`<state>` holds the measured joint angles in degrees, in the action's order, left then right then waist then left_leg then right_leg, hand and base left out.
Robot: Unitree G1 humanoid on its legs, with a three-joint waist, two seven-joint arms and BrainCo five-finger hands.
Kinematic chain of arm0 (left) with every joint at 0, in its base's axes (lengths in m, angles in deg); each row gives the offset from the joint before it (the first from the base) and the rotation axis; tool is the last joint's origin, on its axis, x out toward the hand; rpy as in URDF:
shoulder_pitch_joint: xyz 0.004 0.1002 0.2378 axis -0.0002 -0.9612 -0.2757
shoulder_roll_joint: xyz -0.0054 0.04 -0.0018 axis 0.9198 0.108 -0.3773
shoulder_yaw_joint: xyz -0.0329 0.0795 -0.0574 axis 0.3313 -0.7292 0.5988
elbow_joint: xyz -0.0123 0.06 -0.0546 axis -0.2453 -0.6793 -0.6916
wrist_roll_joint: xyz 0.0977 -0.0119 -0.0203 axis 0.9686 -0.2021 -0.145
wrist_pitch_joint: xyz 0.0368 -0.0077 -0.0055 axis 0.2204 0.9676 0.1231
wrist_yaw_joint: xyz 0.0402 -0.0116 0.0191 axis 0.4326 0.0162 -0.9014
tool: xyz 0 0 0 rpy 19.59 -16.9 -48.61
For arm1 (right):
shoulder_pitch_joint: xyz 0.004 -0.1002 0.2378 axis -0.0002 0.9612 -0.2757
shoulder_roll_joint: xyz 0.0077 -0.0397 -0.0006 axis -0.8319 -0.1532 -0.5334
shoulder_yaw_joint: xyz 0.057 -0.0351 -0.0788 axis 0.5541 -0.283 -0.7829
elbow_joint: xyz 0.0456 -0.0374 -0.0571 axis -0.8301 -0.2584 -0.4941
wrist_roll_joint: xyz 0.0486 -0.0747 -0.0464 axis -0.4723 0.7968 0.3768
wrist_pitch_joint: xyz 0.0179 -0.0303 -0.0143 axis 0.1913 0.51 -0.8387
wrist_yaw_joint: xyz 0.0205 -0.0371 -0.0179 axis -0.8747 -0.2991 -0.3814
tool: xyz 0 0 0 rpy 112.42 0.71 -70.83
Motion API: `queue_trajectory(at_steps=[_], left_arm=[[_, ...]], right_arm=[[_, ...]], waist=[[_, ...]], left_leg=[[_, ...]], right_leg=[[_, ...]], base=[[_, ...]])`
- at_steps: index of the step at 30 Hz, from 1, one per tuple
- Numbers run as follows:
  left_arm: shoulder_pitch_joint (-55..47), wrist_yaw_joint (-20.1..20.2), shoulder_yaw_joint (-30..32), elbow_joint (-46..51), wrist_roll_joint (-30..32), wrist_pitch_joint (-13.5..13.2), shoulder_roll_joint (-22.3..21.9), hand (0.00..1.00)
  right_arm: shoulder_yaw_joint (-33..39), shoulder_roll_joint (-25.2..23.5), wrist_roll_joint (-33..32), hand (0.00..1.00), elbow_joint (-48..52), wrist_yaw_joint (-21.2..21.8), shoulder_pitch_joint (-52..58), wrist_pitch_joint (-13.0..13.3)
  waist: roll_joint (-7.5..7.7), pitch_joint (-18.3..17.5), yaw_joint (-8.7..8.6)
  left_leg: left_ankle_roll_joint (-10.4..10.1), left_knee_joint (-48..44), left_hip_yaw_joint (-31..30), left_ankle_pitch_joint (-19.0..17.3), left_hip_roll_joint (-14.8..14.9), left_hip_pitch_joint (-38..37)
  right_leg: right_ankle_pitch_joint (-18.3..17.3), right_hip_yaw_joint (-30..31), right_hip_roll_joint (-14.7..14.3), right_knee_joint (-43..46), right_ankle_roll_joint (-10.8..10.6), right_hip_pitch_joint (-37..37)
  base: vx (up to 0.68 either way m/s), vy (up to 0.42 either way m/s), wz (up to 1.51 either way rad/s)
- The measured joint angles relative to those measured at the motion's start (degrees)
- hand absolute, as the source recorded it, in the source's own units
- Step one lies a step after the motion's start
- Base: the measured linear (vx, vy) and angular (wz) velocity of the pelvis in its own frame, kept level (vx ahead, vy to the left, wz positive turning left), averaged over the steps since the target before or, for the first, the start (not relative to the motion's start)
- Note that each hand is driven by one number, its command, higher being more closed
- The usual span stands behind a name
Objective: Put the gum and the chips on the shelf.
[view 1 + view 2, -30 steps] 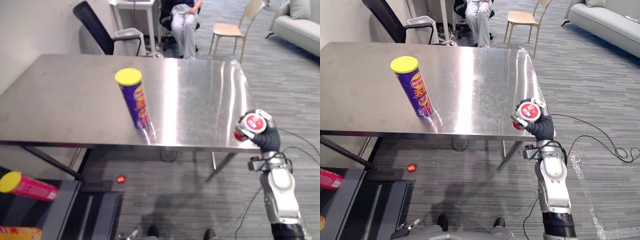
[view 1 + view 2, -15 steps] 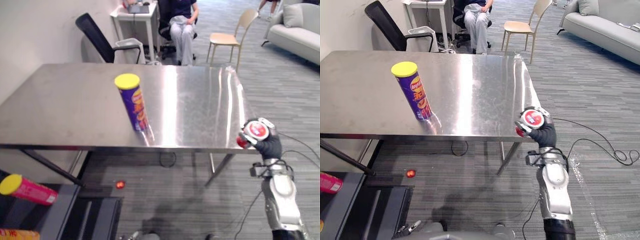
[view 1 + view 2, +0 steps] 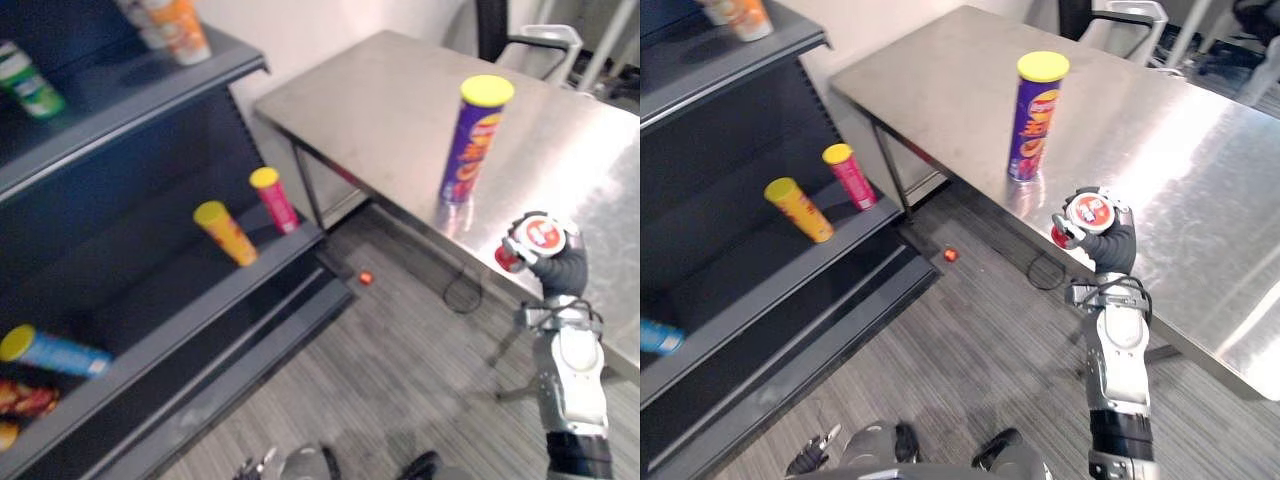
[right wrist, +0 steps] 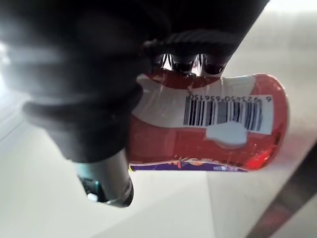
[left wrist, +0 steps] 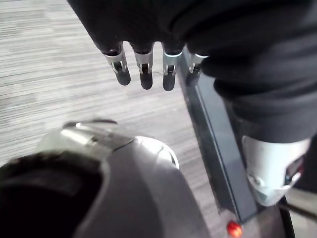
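Gum tub [image 3: 1087, 211]: gripped in the curled right hand [image 3: 1118, 246] at the near edge of the table [image 3: 1200, 190]. Shelf [image 3: 770, 290] lies well left of it; chips can [image 3: 1037, 118] stands upright just beyond.

A barcode [image 4: 224, 113] with digits stands on the gum tub [image 4: 198, 145].

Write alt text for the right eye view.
The right hand grips a red gum tub at the near edge of a steel table, where a purple chips can with a yellow lid stands upright. To the left, a dark shelf carries a yellow can and a pink can.
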<state>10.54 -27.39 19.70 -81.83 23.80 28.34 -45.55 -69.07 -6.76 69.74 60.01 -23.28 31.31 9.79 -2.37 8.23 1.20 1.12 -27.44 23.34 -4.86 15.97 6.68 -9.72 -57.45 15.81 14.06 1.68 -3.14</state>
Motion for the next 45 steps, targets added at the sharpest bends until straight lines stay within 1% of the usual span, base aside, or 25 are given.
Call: queue_trajectory(at_steps=[1, 2, 3, 5, 6, 7, 10, 12, 13, 14, 16, 21, 25, 31, 34, 35, 36, 37, 39, 40, 41, 42, 43, 44, 45], left_arm=[[-0.64, 0.28, 1.16, -0.85, -0.02, 0.09, -0.68, 0.0], [-0.72, 0.43, 1.5, -2.09, 0.0, 0.16, -0.84, 0.0], [-0.71, 0.53, 1.65, -2.2, 0.03, 0.33, -0.83, 0.0], [-0.17, 0.75, 2.9, -2.21, 0.2, 0.36, -0.36, 0.0], [0.1, 0.66, 2.92, -2.22, 0.37, 0.36, -0.35, 0.0], [0.48, 0.52, 2.86, -2.22, 0.73, 0.38, -0.42, 0.0], [0.63, 0.25, 2.81, -2.17, 1.23, 0.3, 0.11, 0.0], [1.27, -0.14, 3.08, -2.21, 1.22, 0.3, 1.12, 0.0], [1.64, -0.28, 3.23, -2.21, 1.21, 0.29, 1.97, 0.0], [1.7, -0.41, 4.09, -2.17, 1.2, 0.2, 3.09, 0.0], [1.53, -0.52, 5.45, -2.58, 1.22, 0.26, 3.26, 0.0], [1.2, -0.58, 7.21, -3.41, 1.2, 0.26, 2.96, 0.0], [1.53, 0.4, 7.73, -3.27, 1.21, -0.02, 2.86, 0.0], [1.55, 1.06, 8.8, -1.97, 1.15, -0.06, 2.21, 0.0], [1.57, 1.14, 8.48, -0.6, 1.05, -0.1, 1.91, 0.0], [1.56, 1.12, 7.71, 0.33, 0.48, -0.09, 1.92, 0.0], [1.57, 1.12, 7.37, 0.66, 0.1, -0.09, 1.94, 0.0], [1.59, 1.12, 6.88, 1.32, -0.37, -0.12, 1.92, 0.0], [1.59, 1.08, 6.3, 1.78, -2.85, -0.13, 1.94, 0.0], [1.74, 0.99, 5.78, 2.01, -4.25, -0.13, 2.03, 0.0], [1.77, 0.93, 5.16, 2.33, -4.38, -0.12, 2.05, 0.0], [1.76, 0.91, 4.0, 2.51, -4.36, -0.17, 2.04, 0.0], [1.65, 0.83, 2.6, 2.6, -4.24, -0.36, 1.93, 0.0], [1.71, 0.58, 0.48, 2.44, -3.85, -0.9, 2.0, 0.0], [2.08, 0.35, -0.54, 2.37, -3.27, -1.19, 2.52, 0.0]], right_arm=[[1.42, -0.08, 0.42, 1.0, 0.41, -0.02, 1.11, -0.01], [2.92, -0.39, 0.87, 1.0, 0.41, -0.2, 1.26, -0.15], [3.26, -0.72, 0.93, 1.0, 0.41, -0.23, 1.17, -0.23], [5.08, -2.29, 0.97, 1.0, 0.36, -0.46, 0.99, -0.89], [5.23, -2.27, 1.01, 1.0, 0.26, -0.55, 1.01, -0.91], [5.3, -2.25, 1.93, 1.0, 0.24, -0.94, 0.92, -0.93], [3.56, -2.32, 3.39, 1.0, 0.23, -1.2, 0.68, -0.96], [2.13, -2.67, 4.37, 1.0, -0.3, -1.44, 0.76, -0.98], [1.76, -3.51, 4.39, 1.0, -0.64, -1.5, 0.87, -1.13], [1.07, -4.89, 4.4, 1.0, -0.86, -1.52, 1.26, -1.24], [0.4, -4.94, 4.41, 1.0, -1.01, -1.21, 1.79, -1.3], [-0.03, -4.84, 4.39, 1.0, -2.63, -0.79, 2.09, -1.3], [-0.07, -4.45, 4.36, 1.0, -3.0, -0.02, 2.39, -1.39], [-1.75, -4.46, 4.34, 1.0, -4.37, 1.29, 2.34, -1.4], [-4.13, -4.39, 4.33, 1.0, -5.08, 1.51, 1.79, -1.42], [-5.52, -4.27, 4.33, 1.0, -5.08, 1.73, 1.32, -1.41], [-6.14, -4.13, 4.33, 1.0, -5.07, 1.77, 1.16, -1.41], [-6.97, -3.93, 4.35, 1.0, -5.07, 1.85, 0.84, -1.41], [-8.56, -3.58, 4.35, 1.0, -5.08, 1.9, -0.17, -1.4], [-9.14, -3.52, 4.36, 1.0, -5.08, 2.06, -0.64, -1.38], [-9.33, -3.51, 4.36, 1.0, -5.08, 2.13, -0.7, -1.39], [-9.57, -3.51, 4.36, 1.0, -5.19, 2.22, -0.62, -1.45], [-9.77, -3.34, 4.35, 1.0, -5.21, 2.26, -0.54, -1.57], [-9.88, -3.3, 4.35, 1.0, -5.22, 2.43, -0.06, -1.52], [-9.96, -3.48, 4.35, 1.0, -5.21, 2.76, 0.58, -1.5]], waist=[[-0.93, -0.97, -0.44], [-1.63, -1.75, -0.92], [-2.02, -2.01, -0.95], [-1.07, -1.98, -1.36], [-0.75, -1.96, -1.7], [-0.05, -1.88, -1.66], [1.5, -1.76, -0.69], [2.81, -1.05, -0.34], [3.73, -0.53, 0.18], [5.3, -0.07, 0.72], [5.75, -0.13, 0.92], [5.63, -0.06, 1.3], [5.4, -0.09, 0.61], [5.48, -0.08, 1.22], [5.71, 0.13, 1.78], [5.62, 0.56, 2.69], [5.54, 0.71, 3.13], [5.28, 1.12, 4.09], [4.6, 1.71, 4.43], [4.49, 1.87, 4.49], [4.3, 2.04, 4.59], [4.02, 2.38, 4.56], [3.28, 2.73, 4.31], [2.16, 3.11, 3.36], [1.49, 3.5, 2.95]], left_leg=[[-1.33, 3.7, -1.77, 0.31, 0.36, -2.23], [-3.72, 10.52, -2.12, -0.03, -0.25, -3.9], [-4.09, 13.74, -1.88, -0.3, -0.57, -4.09], [-5.5, 19.43, 1.31, -1.15, -1.81, -3.7], [-6.1, 19.72, 2.24, -1.42, -2.24, -3.49], [-7.18, 20.73, 2.71, -1.23, -3.61, -3.99], [-7.14, 21.36, 2.45, -1.24, -6.6, -5.01], [-6.8, 21.48, 2.54, -1.44, -7.59, -4.82], [-6.79, 21.61, 2.62, -1.43, -7.9, -4.84], [-6.68, 22.05, 2.65, -1.34, -8.34, -4.84], [-6.44, 22.79, 2.79, -1.18, -8.49, -4.9], [-6.8, 24.75, 4.58, -0.97, -8.32, -6.77], [-7.07, 25.4, 4.78, -0.19, -7.82, -6.94], [-7.08, 25.39, 4.65, -0.22, -7.02, -7.61], [-7.04, 19.45, 4.24, -3.52, -4.92, -5.73], [-6.68, 11.8, 3.97, -6.8, -2.39, -3.41], [-6.6, 8.91, 3.88, -7.81, -1.43, -2.41], [-6.32, 4.02, 3.47, -9.57, 0.44, -0.75], [-6.04, -0.2, 2.3, -11.94, 2.0, 0.54], [-5.68, -0.9, 1.45, -12.92, 1.91, 1.34], [-5.58, -0.83, 0.85, -13.21, 1.5, 1.44], [-5.28, -0.56, -0.15, -13.44, 0.61, 2.03], [-4.2, 0.65, -2.34, -14.04, -1.12, 2.0], [-3.32, 2.49, -6.44, -14.59, -2.28, 1.17], [-3.29, 3.74, -8.58, -14.57, -2.55, 1.17]], right_leg=[[0.26, -2.28, -0.11, 0.09, -0.45, -1.46], [0.83, -4.15, 0.06, 0.37, -0.24, -3.26], [1.12, -5.11, 0.42, 0.73, 0.01, -4.06], [1.67, -9.23, 3.77, 4.74, 1.13, -5.88], [1.67, -10.27, 4.95, 5.83, 1.13, -5.67], [1.85, -11.81, 7.17, 7.43, 0.89, -4.64], [4.96, -11.95, 10.36, 8.04, 0.68, -3.07], [7.07, -11.01, 10.89, 7.25, 0.56, -3.31], [7.8, -10.32, 10.73, 6.38, 0.38, -3.43], [8.62, -9.06, 10.0, 4.31, -0.11, -3.62], [10.05, -7.87, 9.0, 2.27, -0.28, -3.6], [10.74, -4.79, 7.15, 0.64, -0.41, -3.73], [10.74, -4.72, 6.13, 0.1, -0.4, -4.01], [10.76, -4.78, 5.44, 0.07, -0.42, -3.18], [10.79, -4.87, 5.04, -0.08, -0.46, -2.11], [10.94, -4.9, 4.16, -0.44, -0.66, -1.22], [11.15, -4.91, 3.71, -0.85, -0.81, -0.62], [11.82, -4.87, 2.6, -2.04, -1.23, 0.54], [13.57, -4.77, 1.22, -3.55, -1.51, 1.62], [15.06, -4.41, 1.23, -4.13, -1.86, 1.54], [15.95, -3.23, 1.53, -4.02, -1.88, 1.3], [17.72, 1.03, 2.58, -2.35, -2.16, 0.65], [19.64, 10.49, 4.92, 3.69, 0.24, -1.8], [20.99, 24.9, 5.05, 10.51, 1.26, -6.77], [18.43, 31.78, 3.0, 10.98, -1.72, -8.01]], base=[[-0.2, 0.117, 1.02], [-0.2, 0.151, 0.94], [-0.2, 0.204, 0.8], [-0.17, 0.229, 0.84], [-0.1, 0.251, 0.93], [-0.08, 0.264, 0.72], [-0.1, 0.258, 0.34], [-0.12, 0.203, 0.07], [-0.14, 0.118, -0.06], [-0.14, 0.101, -0.06], [-0.12, 0.08, -0.05], [-0.05, 0.035, -0.2], [0.05, 0.001, -0.05], [0.09, 0.008, 0.06], [0.05, 0.006, 0.04], [0.02, 0.012, -0.06], [0.02, 0.019, -0.08], [0.0, 0.0, 0.0], [-0.02, 0.105, 0.05], [-0.01, 0.178, 0.16], [-0.01, 0.311, 0.34], [-0.02, 0.292, 0.58], [0.0, 0.459, 1.04], [0.02, 0.31, 1.12], [0.07, 0.24, 1.44]])
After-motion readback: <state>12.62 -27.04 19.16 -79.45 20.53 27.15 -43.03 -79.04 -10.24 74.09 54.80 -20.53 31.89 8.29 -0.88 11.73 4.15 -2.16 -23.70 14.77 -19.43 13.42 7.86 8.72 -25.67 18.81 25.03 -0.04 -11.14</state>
